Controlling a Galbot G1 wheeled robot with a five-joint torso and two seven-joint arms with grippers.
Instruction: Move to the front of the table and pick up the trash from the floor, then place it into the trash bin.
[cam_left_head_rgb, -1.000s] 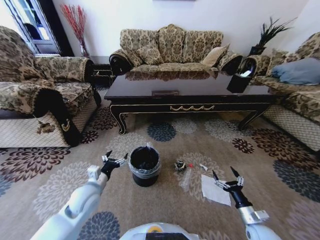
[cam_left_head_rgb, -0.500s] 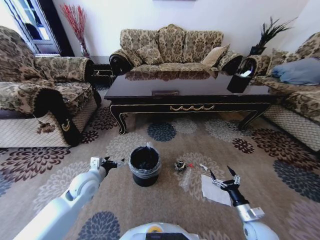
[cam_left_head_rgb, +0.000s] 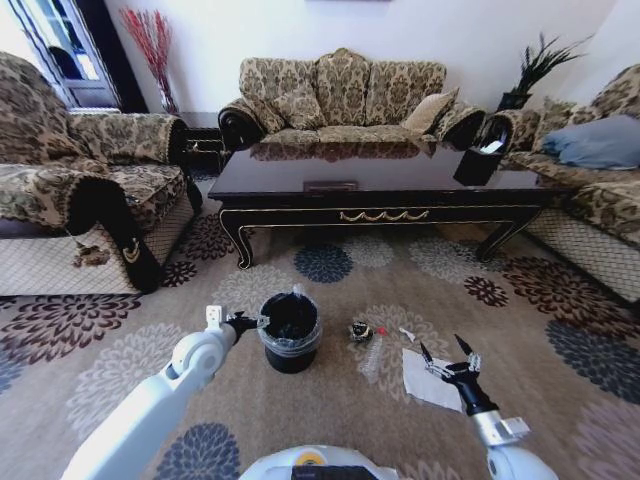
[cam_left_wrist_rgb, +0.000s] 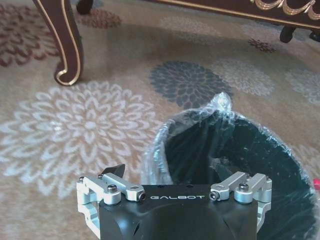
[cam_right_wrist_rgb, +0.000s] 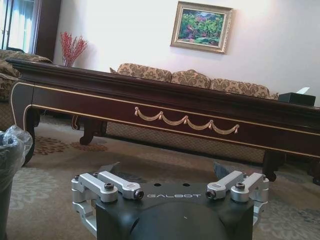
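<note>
Your left gripper (cam_left_head_rgb: 247, 322) sits spread at the rim of the trash bin (cam_left_head_rgb: 290, 331), grasping nothing. Your right gripper (cam_left_head_rgb: 446, 358) hangs spread and empty above the paper sheet (cam_left_head_rgb: 428, 380). The crushed bottle (cam_left_head_rgb: 374, 352) lies between bin and sheet, before the table (cam_left_head_rgb: 380, 185).

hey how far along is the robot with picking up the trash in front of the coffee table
Not done yet: the robot is parked in front of the table. In hand: nothing. The left gripper, open, sits at the trash bin rim; the right gripper, open, hovers over the white paper sheet. Left: the sheet, crushed bottle, dark wad and white scrap all lie on the carpet.
</note>
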